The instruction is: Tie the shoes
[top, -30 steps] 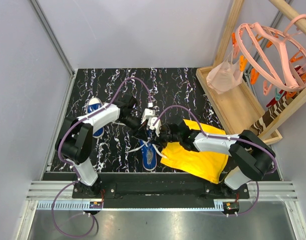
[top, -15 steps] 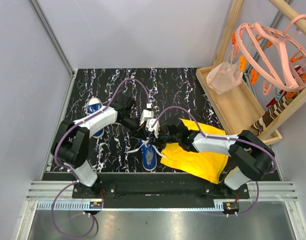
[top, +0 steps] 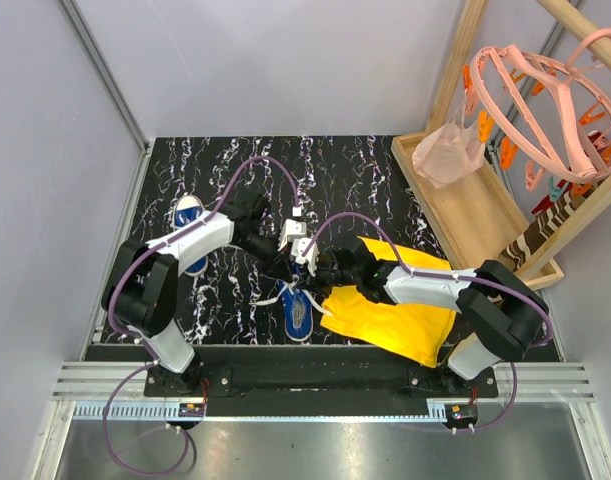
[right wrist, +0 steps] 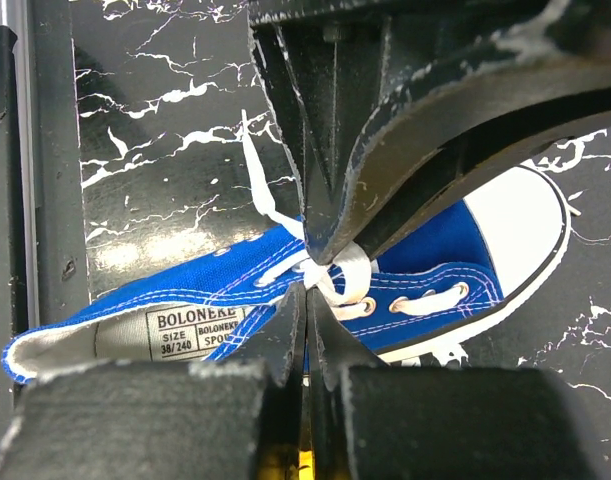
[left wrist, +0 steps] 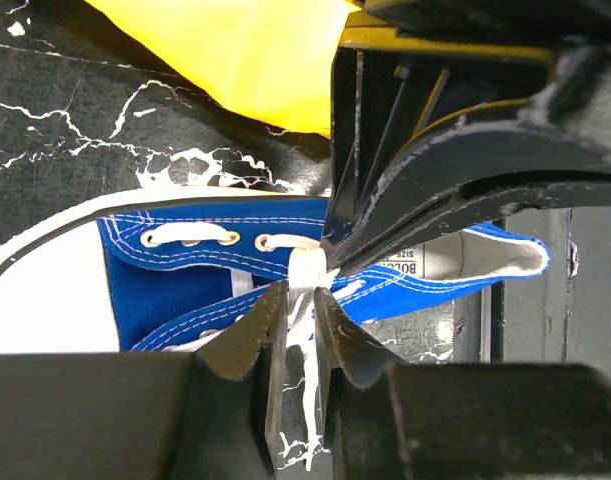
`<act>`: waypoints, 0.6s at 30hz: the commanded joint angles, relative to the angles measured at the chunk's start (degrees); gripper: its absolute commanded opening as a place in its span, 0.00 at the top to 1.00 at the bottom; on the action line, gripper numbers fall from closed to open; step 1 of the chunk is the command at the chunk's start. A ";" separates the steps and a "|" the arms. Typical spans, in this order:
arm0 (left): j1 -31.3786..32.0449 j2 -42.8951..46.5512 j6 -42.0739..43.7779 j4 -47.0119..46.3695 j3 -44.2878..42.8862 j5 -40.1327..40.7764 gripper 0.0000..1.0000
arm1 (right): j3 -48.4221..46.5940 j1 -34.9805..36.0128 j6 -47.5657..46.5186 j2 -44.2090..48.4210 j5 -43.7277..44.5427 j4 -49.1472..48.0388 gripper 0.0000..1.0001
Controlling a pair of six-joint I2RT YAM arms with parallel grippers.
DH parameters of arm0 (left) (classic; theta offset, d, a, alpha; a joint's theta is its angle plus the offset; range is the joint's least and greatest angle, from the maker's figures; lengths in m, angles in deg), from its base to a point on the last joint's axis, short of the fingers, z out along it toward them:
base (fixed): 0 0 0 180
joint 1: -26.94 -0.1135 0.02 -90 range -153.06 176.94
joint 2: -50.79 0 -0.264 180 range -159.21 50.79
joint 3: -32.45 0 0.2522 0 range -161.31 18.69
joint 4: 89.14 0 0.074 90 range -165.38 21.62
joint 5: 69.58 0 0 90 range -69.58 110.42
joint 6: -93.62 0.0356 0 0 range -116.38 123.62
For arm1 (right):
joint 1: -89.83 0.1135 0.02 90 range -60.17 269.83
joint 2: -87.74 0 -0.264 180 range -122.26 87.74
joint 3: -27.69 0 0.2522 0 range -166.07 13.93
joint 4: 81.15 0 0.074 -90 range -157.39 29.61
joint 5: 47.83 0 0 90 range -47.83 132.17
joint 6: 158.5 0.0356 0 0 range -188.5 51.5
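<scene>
One blue shoe (top: 297,316) lies on the black marbled table (top: 345,165), toe pointing towards the back. Both grippers meet over its laces. My left gripper (top: 286,263) is just opening around a white lace (left wrist: 303,275) just above the shoe's tongue (left wrist: 185,265). My right gripper (top: 321,272) faces it, tips almost touching, jaws pressed together on the lace (right wrist: 350,275) at the knot over the shoe (right wrist: 215,290). The other blue shoe (top: 189,213) lies at the left, partly hidden by the left arm.
A yellow cloth (top: 395,318) lies under the right arm, beside the shoe. A wooden tray (top: 475,215) and a pink clip hanger (top: 545,100) stand at the right. Grey walls close in the left and back.
The left arm's elbow has shifted a little outward to the left. Both grippers stay together over the shoe's laces, barely moved.
</scene>
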 commanded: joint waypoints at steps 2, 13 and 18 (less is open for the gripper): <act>0.83 -0.16 5.16 4.07 -2.30 -4.33 0.78 | -1.45 -0.87 2.55 0.72 3.69 -0.94 1.00; 1.09 -4.20 6.22 7.32 -5.47 -4.69 0.69 | -1.01 -0.87 2.20 0.90 3.52 -1.73 1.00; 1.18 -5.70 6.65 8.55 -6.52 -5.65 0.69 | -0.66 -0.87 2.03 1.25 3.26 -1.82 1.00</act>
